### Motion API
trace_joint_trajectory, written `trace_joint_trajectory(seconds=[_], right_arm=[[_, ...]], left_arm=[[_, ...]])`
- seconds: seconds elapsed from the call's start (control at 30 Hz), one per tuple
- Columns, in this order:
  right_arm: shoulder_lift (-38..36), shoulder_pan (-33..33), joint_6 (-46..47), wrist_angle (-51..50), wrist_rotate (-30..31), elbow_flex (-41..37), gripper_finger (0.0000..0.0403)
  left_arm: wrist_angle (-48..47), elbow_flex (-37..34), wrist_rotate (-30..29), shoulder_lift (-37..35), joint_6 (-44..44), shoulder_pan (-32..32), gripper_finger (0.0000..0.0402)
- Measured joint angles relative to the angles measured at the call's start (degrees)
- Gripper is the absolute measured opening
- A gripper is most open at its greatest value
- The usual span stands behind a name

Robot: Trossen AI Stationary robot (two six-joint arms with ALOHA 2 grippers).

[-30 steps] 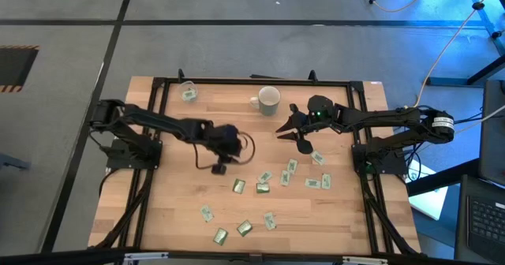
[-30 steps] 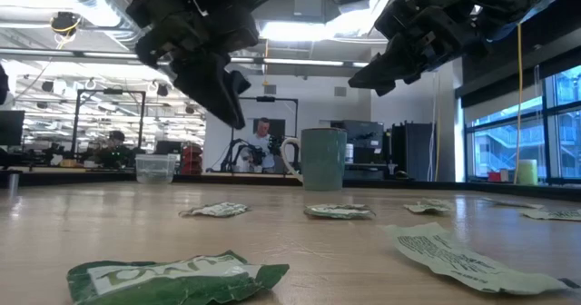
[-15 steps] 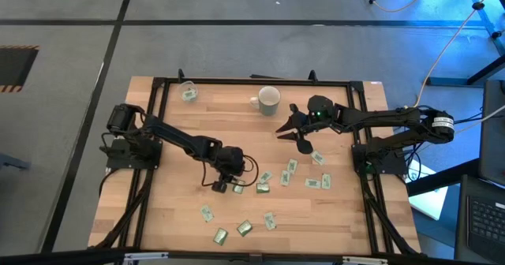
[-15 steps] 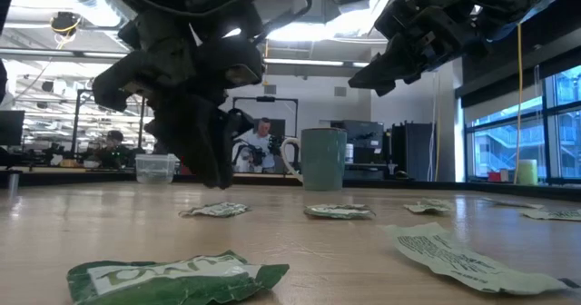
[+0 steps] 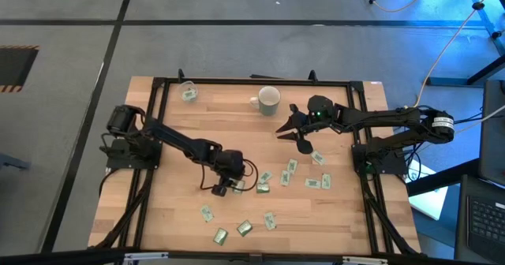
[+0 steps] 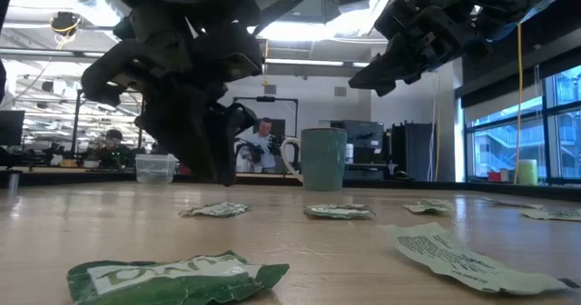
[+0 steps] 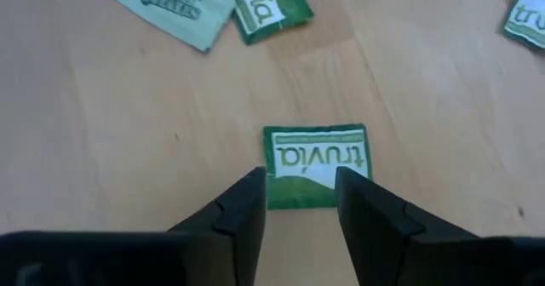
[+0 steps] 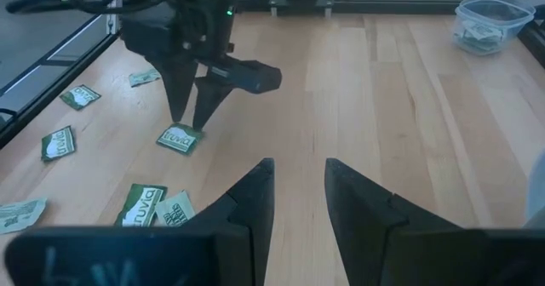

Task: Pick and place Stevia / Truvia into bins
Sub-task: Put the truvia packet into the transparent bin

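Observation:
Green and white Truvia sachets [image 5: 290, 168] lie flat and scattered over the near half of the wooden table. One sachet [image 7: 315, 165] lies right under my left gripper [image 7: 298, 184], whose open fingers point down with their tips at its edge; the right wrist view shows this gripper [image 8: 192, 124] standing over it. The clear plastic cup [image 5: 188, 92], with a sachet inside, and the pale mug [image 5: 269, 100] stand near the far edge. My right gripper [image 5: 292, 139] hangs open in the air, right of the mug. My left gripper comes at the sachet from above, fingers pointing down, tips at its near edge [image 7: 294, 203]. The sachet lies flat on the table. Whether the fingertips touch it, I cannot tell.
More sachets lie right of the left gripper [image 5: 263, 188] and toward the near edge [image 5: 220, 236]. A dark metal frame [image 5: 252, 82] runs round the table. Bare wood lies between the mug and the left gripper. People sit in the room beyond the table [image 6: 263, 146].
My left gripper has travelled from the table's middle toward the near edge and come down over a sachet, most of it in the first half second. The right arm has kept still. No sachet has moved.

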Motion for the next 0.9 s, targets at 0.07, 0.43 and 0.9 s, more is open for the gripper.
trace_joint_trajectory(seconds=[0.07, 0.43, 0.9], right_arm=[[0.0, 0.01, 0.0, 0.0, 0.0, 0.0, 0.011], [0.0, 0.02, 0.0, -0.04, 0.02, 0.0, 0.011], [0.0, 0.0, -0.02, -0.02, 0.02, 0.0, 0.011]], left_arm=[[0.19, 0.0, -0.68, 0.71, 0.0, -0.35, 0.0126], [0.83, 0.11, -2.15, 3.34, 0.02, -0.33, 0.0084], [-2.58, -0.07, -3.73, -0.22, 0.04, 1.43, 0.0009]])
